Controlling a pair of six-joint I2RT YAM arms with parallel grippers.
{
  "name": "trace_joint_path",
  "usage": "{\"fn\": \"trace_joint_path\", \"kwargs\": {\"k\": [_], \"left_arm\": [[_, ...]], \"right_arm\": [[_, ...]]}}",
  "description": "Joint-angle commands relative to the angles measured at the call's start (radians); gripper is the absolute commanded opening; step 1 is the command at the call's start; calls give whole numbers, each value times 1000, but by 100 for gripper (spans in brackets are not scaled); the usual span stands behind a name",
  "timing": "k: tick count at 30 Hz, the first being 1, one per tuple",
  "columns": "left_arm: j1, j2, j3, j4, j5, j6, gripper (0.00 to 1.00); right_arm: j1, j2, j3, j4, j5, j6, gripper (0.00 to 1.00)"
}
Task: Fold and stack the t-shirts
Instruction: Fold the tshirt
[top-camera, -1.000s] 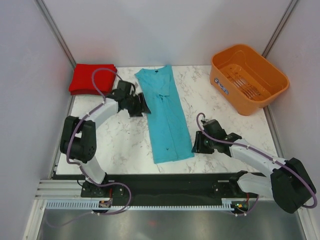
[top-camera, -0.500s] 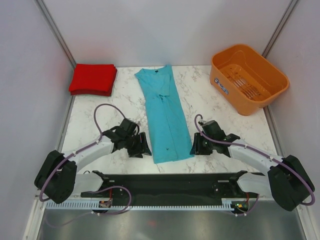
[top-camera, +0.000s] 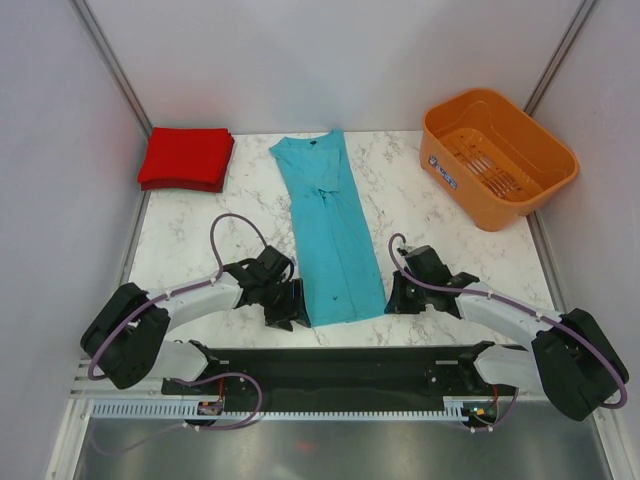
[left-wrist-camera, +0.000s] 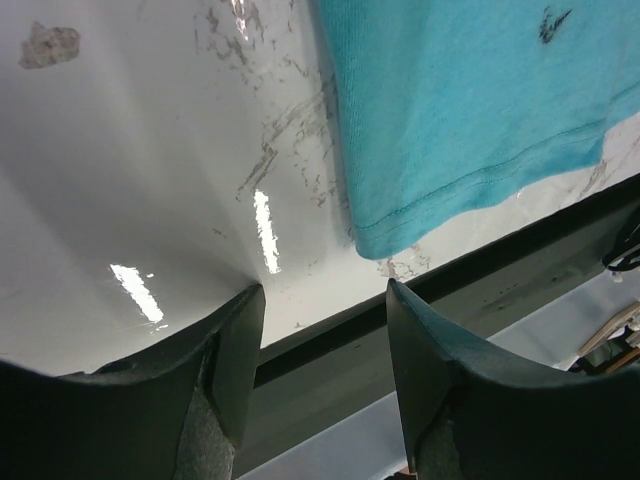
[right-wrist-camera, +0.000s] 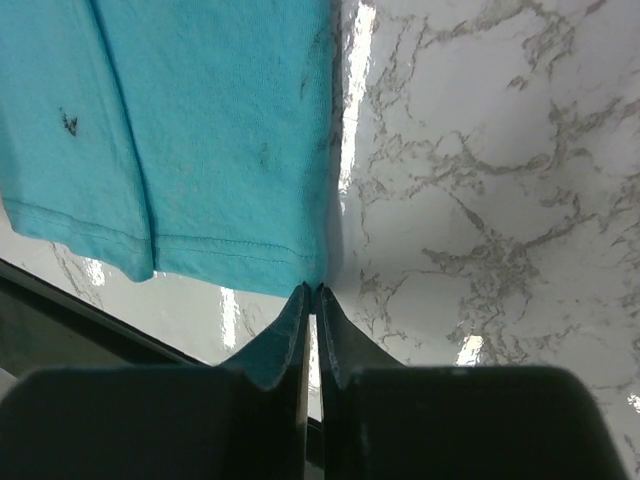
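1. From above, both grippers are dark lumps at the near hem of the teal shirt (top-camera: 330, 230), and their fingers cannot be told apart there.
2. The left wrist camera settles it for the left gripper (top-camera: 297, 305) (left-wrist-camera: 325, 300). Its fingers stand apart and hold nothing, and the shirt's near-left hem corner (left-wrist-camera: 385, 240) lies just beyond the gap, flat on the table (top-camera: 220, 230).
3. The right wrist camera shows the right gripper (top-camera: 393, 297) (right-wrist-camera: 313, 292) with its fingers pressed together. Their tips meet the shirt's near-right hem corner (right-wrist-camera: 300, 270). Whether any cloth is caught between them is too fine to make out.
4. Both wrist views crop the teal shirt to its hem end. Each shows a small dark mark on the cloth, and what it is cannot be read.
5. The teal shirt lies as a long narrow strip, sides folded in. Its dark neckline is at the far end and its hem is at the table's near edge.
6. The red shirt (top-camera: 186, 157) sits folded into a square, well to the left of the teal shirt's collar at the table's far corner. Its layers cannot be counted.
7. The orange basket (top-camera: 470, 195) stands well to the right of the teal shirt's collar end, with its slotted floor in view. A small label on its side wall is illegible.
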Motion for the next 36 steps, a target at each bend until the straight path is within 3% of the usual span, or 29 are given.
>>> {"fn": "trace_joint_path", "kwargs": {"k": [1, 5, 23, 36], "left_arm": [[-18, 46, -17, -6, -44, -12, 61], [-28, 78, -5, -6, -44, -12, 61], [-54, 171, 24, -6, -44, -12, 61], [-52, 122, 4, -6, -44, -12, 61]], "right_arm": [[4, -4, -11, 39, -10, 1, 9], [4, -9, -22, 48, -12, 13, 0], [4, -96, -74, 78, -50, 76, 0], [68, -130, -119, 103, -36, 173, 0]]}}
